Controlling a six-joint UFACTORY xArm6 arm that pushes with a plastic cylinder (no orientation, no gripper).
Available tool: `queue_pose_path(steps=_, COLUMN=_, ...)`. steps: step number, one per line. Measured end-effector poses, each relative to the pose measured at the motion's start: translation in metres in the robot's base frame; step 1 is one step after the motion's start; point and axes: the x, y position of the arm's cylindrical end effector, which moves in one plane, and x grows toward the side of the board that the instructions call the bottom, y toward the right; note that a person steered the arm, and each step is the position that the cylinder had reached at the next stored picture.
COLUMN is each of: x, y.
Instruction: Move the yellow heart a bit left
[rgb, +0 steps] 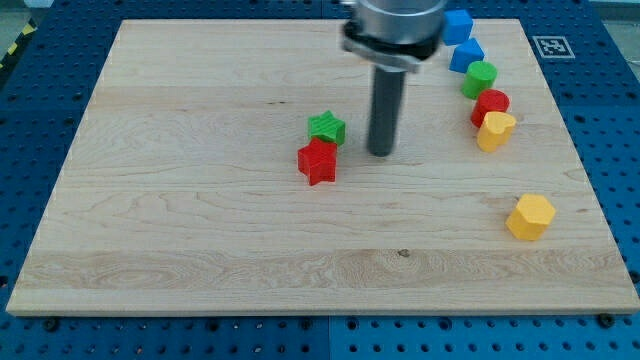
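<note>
Straight dark rod hanging upright from a grey metal collar at the frame's top centre-right, my tip (380, 153) touching the surface just above mid-height, right of centre.

Pale wood board (200, 220) on blue perforated table (40, 120), fiducial tag (548, 46) at board's top-right corner.

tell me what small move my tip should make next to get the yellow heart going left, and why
Probably swing my tip toward the view's right, past the yellow heart, since a leftward push needs contact on its right side. Right now my tip sits left of the heart, beside the green star, and the red block touches the heart from above, so approach from below.
</note>
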Motion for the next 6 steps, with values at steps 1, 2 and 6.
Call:
queue_pose_path(steps=1, x=0.002, y=0.091)
queue_pose_path(steps=2, x=0.003, y=0.187)
queue_pose_path(steps=6, x=-0.025, y=0.180)
